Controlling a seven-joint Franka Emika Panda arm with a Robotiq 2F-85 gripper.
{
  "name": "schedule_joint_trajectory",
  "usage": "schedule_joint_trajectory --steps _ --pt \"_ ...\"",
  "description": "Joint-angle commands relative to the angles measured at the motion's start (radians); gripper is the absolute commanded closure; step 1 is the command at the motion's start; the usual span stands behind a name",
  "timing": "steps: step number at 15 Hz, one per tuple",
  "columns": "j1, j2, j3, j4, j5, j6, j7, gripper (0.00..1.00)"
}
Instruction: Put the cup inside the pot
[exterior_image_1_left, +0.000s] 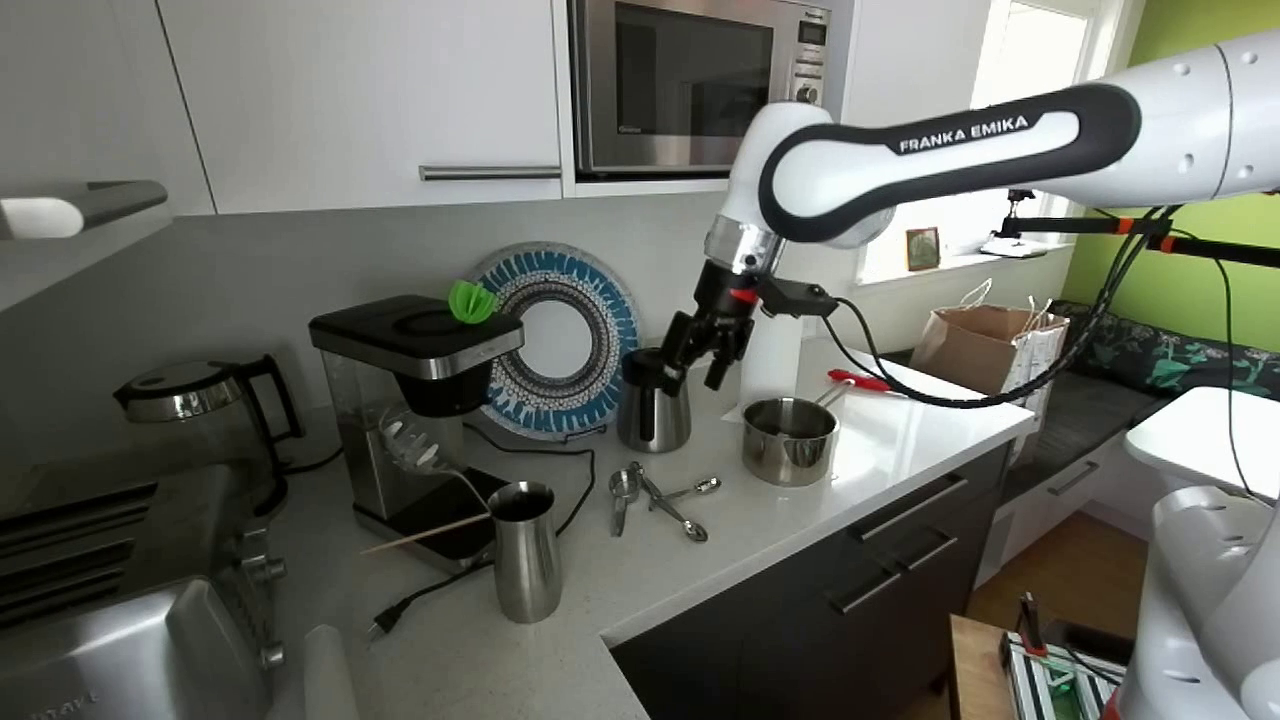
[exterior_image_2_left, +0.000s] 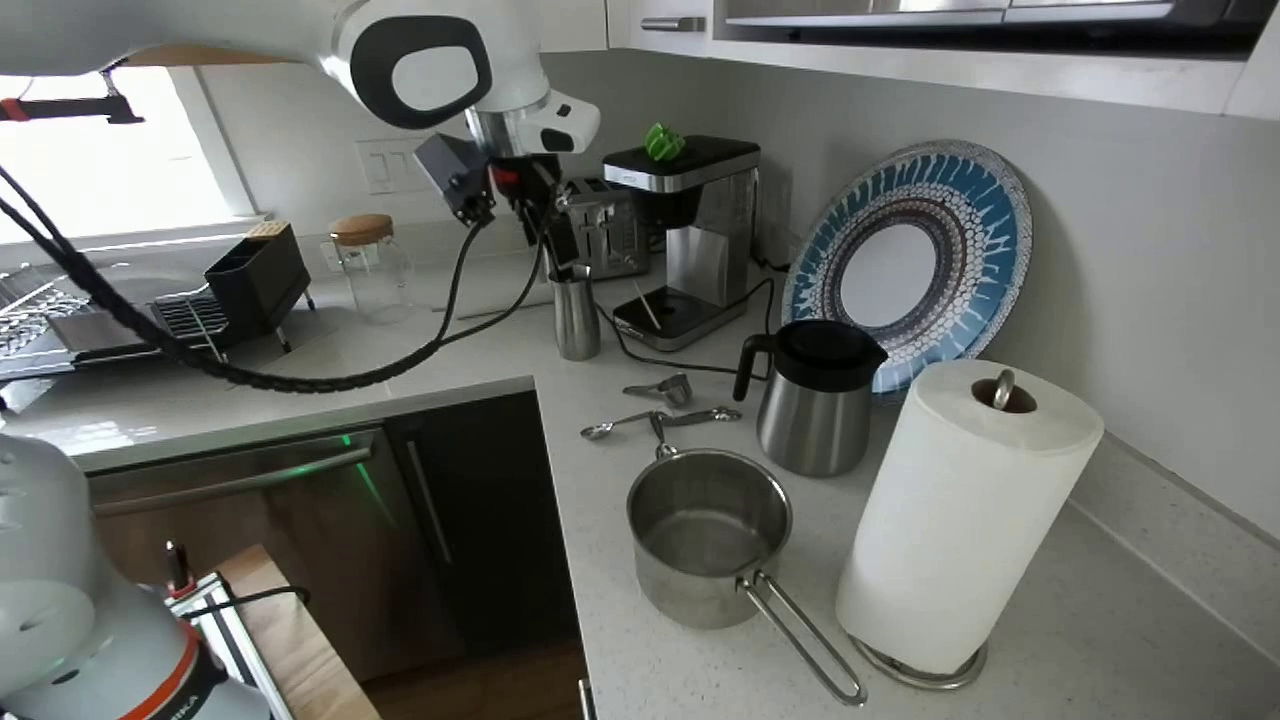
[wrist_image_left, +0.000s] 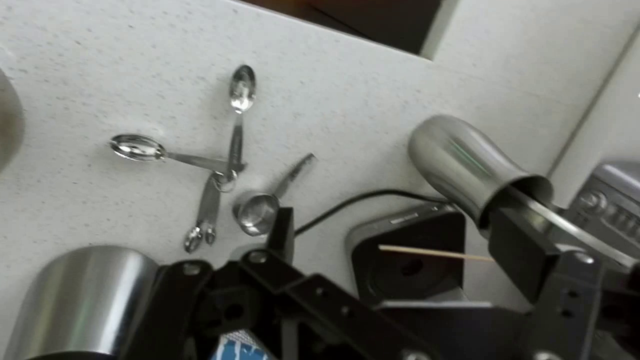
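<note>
1 tall, shiny silver metal cup stands on pale speckled counter, well apart from squat, round steel pot; black gripper, jaws apart, should square up astride cup's neck before closing.

Kitchen. Microwave beside white cupboard; toaster, coffee machine, pot on pale counter; dish rack near window in an exterior view.
</note>
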Motion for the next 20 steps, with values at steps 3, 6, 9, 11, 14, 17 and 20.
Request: schedule_joint_trajectory --steps 3,6,9,11,14,17,20 --pt "0.008 0.081 0.035 0.158 0.03 -0.062 0.061 0.0" --pt "0.013 0.13 0.045 0.204 0.03 -0.072 0.074 0.0" --pt "0.027 0.268 0.056 0.337 0.116 -0.172 0.194 0.0" --pt "0.034 0.358 0.067 0.414 0.179 -0.208 0.243 0.0" --pt "0.041 0.468 0.082 0.506 0.168 -0.223 0.37 0.0" --pt "0.052 0.551 0.081 0.567 0.149 -0.217 0.477 0.0" --pt "0.061 0.603 0.079 0.596 0.126 -0.244 0.51 0.0"
